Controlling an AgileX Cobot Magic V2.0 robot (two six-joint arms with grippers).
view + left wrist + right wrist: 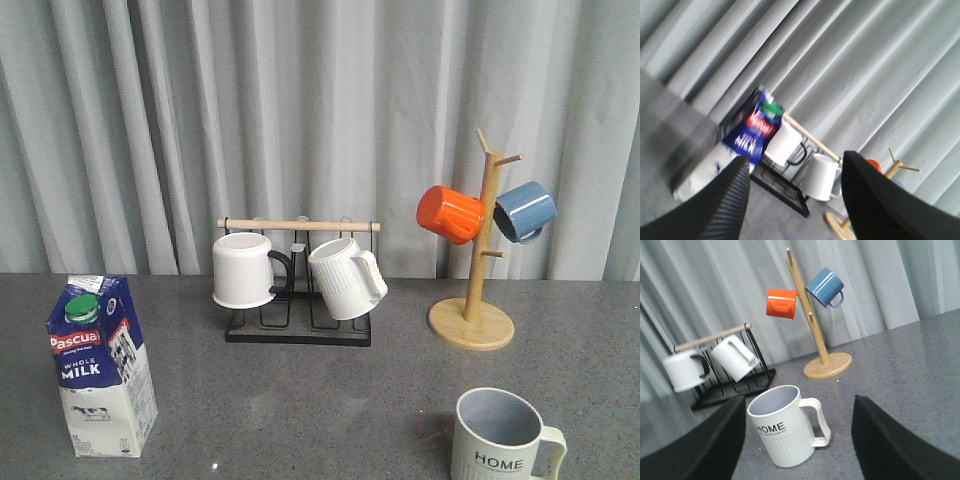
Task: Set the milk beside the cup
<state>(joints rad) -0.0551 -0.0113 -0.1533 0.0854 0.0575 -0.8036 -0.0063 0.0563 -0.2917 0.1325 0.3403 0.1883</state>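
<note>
On the grey worktop (300, 400) the milk (100, 365) stands at eight o'clock, well apart from the cup (500, 440) at four o'clock, nothing moved yet, both claws spread apart and empty.

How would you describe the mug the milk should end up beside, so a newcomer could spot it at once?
Start at the grey speckled table and look to its near right corner, in front of the wooden mug tree. There stands a pale cream-grey mug with a grey-blue inside, upright on the tabletop. Unlike the hanging mugs, it reads "HOME" in dark letters.
</note>
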